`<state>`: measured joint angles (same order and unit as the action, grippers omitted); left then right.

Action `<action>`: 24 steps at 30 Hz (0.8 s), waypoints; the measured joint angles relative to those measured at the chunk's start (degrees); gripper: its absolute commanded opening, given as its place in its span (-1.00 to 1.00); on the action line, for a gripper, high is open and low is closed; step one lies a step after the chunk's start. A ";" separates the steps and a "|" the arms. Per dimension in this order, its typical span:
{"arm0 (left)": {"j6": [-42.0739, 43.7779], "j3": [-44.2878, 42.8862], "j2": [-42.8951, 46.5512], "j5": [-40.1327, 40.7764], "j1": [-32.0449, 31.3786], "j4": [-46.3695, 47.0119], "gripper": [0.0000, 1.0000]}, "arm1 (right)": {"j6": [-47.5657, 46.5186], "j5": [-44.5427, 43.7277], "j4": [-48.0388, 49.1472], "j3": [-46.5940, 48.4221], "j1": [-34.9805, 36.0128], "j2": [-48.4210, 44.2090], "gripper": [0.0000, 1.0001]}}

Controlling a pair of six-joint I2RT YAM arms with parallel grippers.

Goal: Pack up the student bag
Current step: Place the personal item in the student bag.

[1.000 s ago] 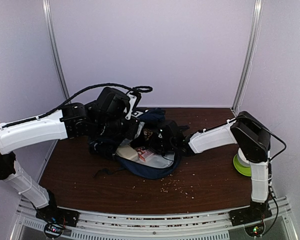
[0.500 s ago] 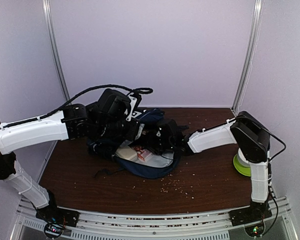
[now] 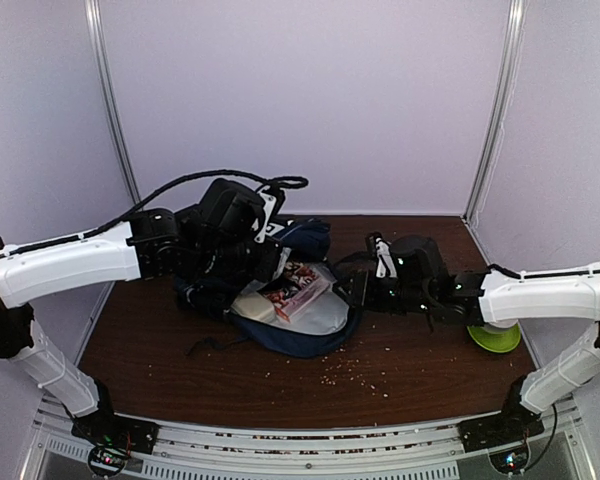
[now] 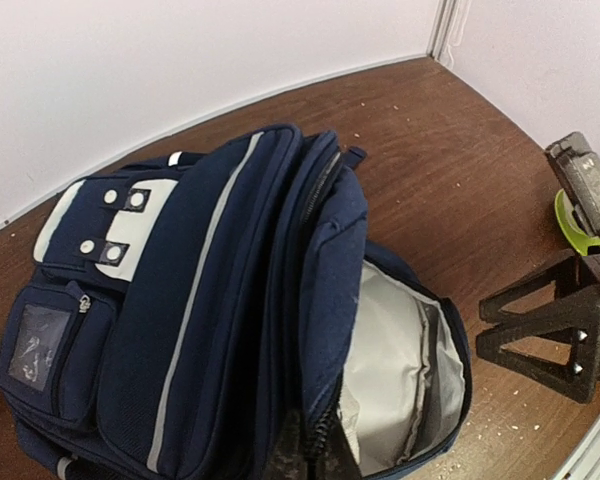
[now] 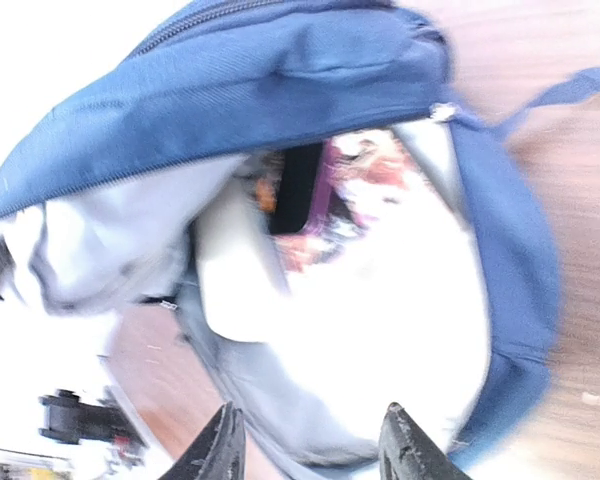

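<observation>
The student bag (image 3: 300,335), navy with white stripes, lies open in the middle of the table, its light lining (image 4: 390,370) showing. Inside it lie a colourful packet (image 3: 298,290) and a pale flat item (image 3: 254,305); the right wrist view shows the packet (image 5: 325,205) blurred. My left gripper (image 3: 264,258) is shut on the bag's upper zipper edge (image 4: 325,440) and holds the mouth up. My right gripper (image 5: 310,445) is open and empty just outside the mouth, to the bag's right (image 3: 348,290). Its black fingers (image 4: 540,330) also show in the left wrist view.
A green round object (image 3: 495,338) sits at the table's right edge under the right arm. Crumbs (image 3: 355,375) are scattered on the brown table in front of the bag. A black strap (image 3: 212,345) trails to the bag's front left.
My right gripper opened and drew back to the right out of the bag, leaving the colourful packet inside. The left gripper kept its hold on the bag.
</observation>
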<state>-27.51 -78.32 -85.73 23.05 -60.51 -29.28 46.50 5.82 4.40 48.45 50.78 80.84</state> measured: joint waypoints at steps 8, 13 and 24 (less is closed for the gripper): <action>1.11 -5.14 -11.04 -8.13 -2.10 1.18 -0.85 | -6.84 -12.98 0.37 -12.96 0.28 -11.52 0.02; 4.20 -9.68 -17.00 -12.24 -5.01 0.59 0.15 | -7.56 -16.59 2.64 -18.51 0.31 -15.72 0.07; 6.05 -9.27 -11.13 -12.07 -6.97 0.63 0.69 | -7.48 -16.06 2.73 -20.00 0.37 -19.45 0.08</action>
<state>-21.45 -87.59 -96.86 10.98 -67.48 -28.64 39.03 -10.24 7.14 28.45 51.16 61.39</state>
